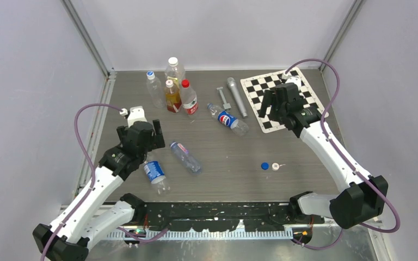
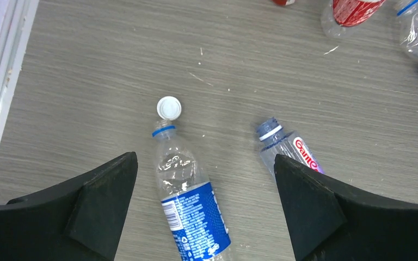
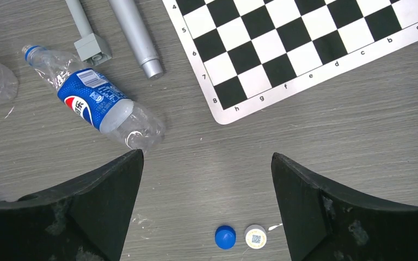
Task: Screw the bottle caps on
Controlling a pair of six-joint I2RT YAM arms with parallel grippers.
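With left tool (image 2: pixel 204 163) spread wide, empty, over the blue-label bottle (image 2: pixel 193 212), pinch the white cap (image 2: pixel 169 107) just beside that bottle's mouth squarely by its rim. Bring right tool (image 3: pixel 207 156), likewise spread and empty, to steady that bottle.

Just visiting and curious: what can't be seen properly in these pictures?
- Top view: the left arm covers the blue-labelled bottle's neck and the white cap beside it; only the left wrist view shows them.
- Left wrist view: a finger of the left pincer hides part of the second bottle's label.
- Right wrist view: the other white cap's print is too small to read.
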